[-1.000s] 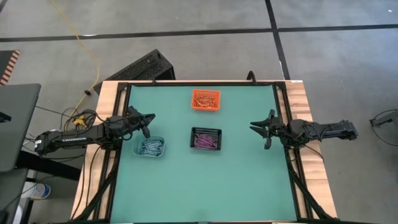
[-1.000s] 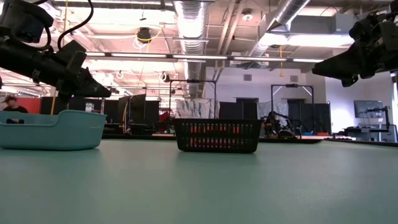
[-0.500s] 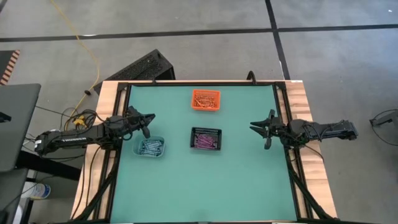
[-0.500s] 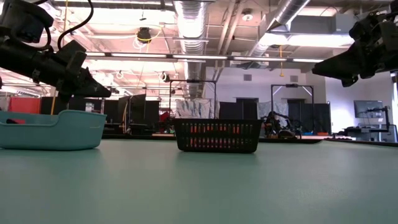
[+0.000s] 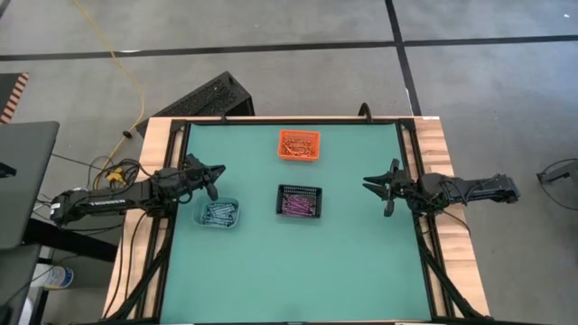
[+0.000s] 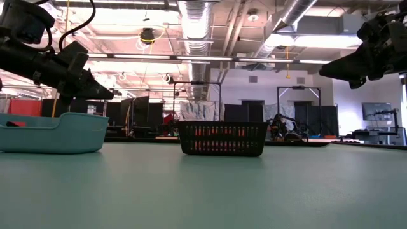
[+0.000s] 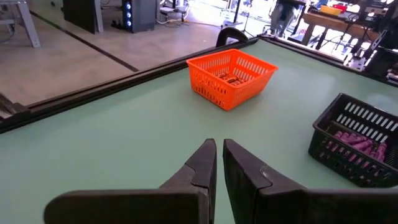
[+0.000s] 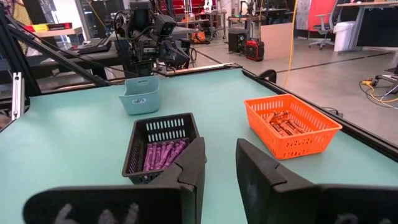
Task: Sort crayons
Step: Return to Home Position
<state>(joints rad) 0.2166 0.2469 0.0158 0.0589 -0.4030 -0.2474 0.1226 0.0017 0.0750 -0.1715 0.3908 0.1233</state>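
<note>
Both claws hang empty at the two sides of the table [image 5: 289, 262]. From this I judge that the sorting itself is complete, and that the step in hand is only the return of the arms to their rest pose.

The left claw [image 7: 219, 146] has its two fingers almost pressed together, with only a thin slit between them, and nothing is pinched there. It hovers over the left part of the table, just beside the teal bin [image 5: 219, 226], without touching it. The right claw [image 8: 221, 144] is a little spread, with a clear gap between the fingers. It also holds nothing and touches nothing. It hangs at the right edge of the table, well apart from all the bins.

Going outward, the blue-grey crayons [image 5: 219, 212] lie in the teal bin. The purple crayons [image 8: 160, 154] lie in the black bin [image 8: 165, 129] in the middle of the table. The orange crayons [image 8: 281, 123] lie in the orange bin [image 8: 311, 142] near the far edge. From above I find no loose crayon on the green surface.

The next move, as I judge it, calls for no grasp at all. Each arm only needs to draw back and fold away from the bins. The left arm needs some care, because its claw is so close to the teal bin and could push it.
</note>
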